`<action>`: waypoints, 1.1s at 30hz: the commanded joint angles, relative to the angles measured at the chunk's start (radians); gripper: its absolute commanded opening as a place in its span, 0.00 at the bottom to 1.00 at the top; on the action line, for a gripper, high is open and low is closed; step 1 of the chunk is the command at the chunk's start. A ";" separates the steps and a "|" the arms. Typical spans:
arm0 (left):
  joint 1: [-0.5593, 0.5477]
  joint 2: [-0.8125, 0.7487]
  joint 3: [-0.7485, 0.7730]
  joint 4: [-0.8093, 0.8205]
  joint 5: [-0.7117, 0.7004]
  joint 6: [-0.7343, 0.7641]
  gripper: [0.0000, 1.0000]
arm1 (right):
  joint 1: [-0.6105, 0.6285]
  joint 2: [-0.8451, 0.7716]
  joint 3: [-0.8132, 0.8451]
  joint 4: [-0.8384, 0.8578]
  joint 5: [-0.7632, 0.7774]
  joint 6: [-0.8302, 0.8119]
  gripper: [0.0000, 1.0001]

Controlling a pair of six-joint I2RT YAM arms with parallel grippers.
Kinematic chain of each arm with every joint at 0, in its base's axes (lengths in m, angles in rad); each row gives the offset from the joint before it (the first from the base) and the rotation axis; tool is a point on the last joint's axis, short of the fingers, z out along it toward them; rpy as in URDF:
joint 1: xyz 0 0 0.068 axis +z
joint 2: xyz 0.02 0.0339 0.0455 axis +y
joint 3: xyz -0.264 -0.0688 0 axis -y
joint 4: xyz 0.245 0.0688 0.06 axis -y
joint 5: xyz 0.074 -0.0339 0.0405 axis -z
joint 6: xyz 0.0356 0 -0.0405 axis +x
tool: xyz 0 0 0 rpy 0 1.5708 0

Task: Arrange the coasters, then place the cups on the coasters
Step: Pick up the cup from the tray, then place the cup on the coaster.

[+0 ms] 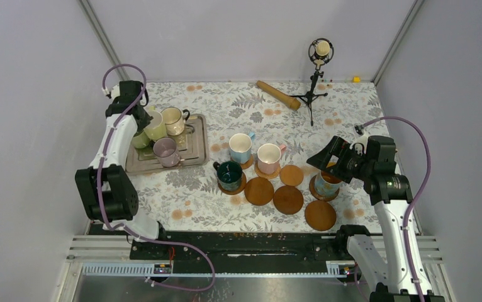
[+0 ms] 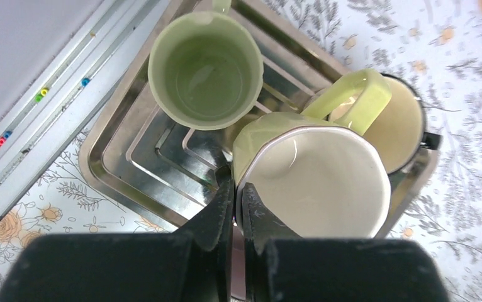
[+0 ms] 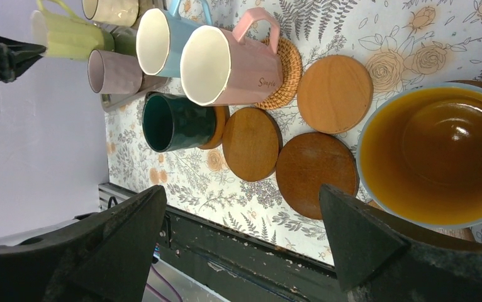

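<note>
Left wrist view: the left pincer (image 2: 238,207) is clamped shut on the near wall of a light green cup (image 2: 314,182), cream inside, just ahead of its fingers over the metal tray (image 2: 131,182). Fetching this cup looks like the step in hand; next it must rise clear of the neighbouring cups (image 2: 204,69) and travel to a bare coaster (image 3: 317,167), well away from the pincer. The left arm stretches forward, wrist down; the right pincer (image 3: 238,239) hangs wide open, empty, above the cup with the amber inside.

Four bare coasters (image 1: 288,199) lie mid-table — the mauve mug (image 1: 165,151) sits in the tray (image 1: 197,141).
</note>
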 commanded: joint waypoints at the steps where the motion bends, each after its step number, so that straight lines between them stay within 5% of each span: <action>1: 0.002 -0.135 0.065 0.100 0.029 0.018 0.00 | 0.005 -0.002 0.066 -0.050 0.028 -0.033 0.99; 11: -0.068 -0.289 0.024 0.192 0.223 0.056 0.00 | 0.006 0.009 0.111 -0.059 0.051 0.021 0.94; 23: -0.568 -0.307 0.109 0.138 0.122 0.037 0.00 | 0.138 0.064 0.258 0.005 0.244 0.216 0.86; 33: -0.847 -0.236 0.250 0.159 0.120 0.008 0.00 | 0.184 0.043 0.264 -0.021 0.290 0.229 0.84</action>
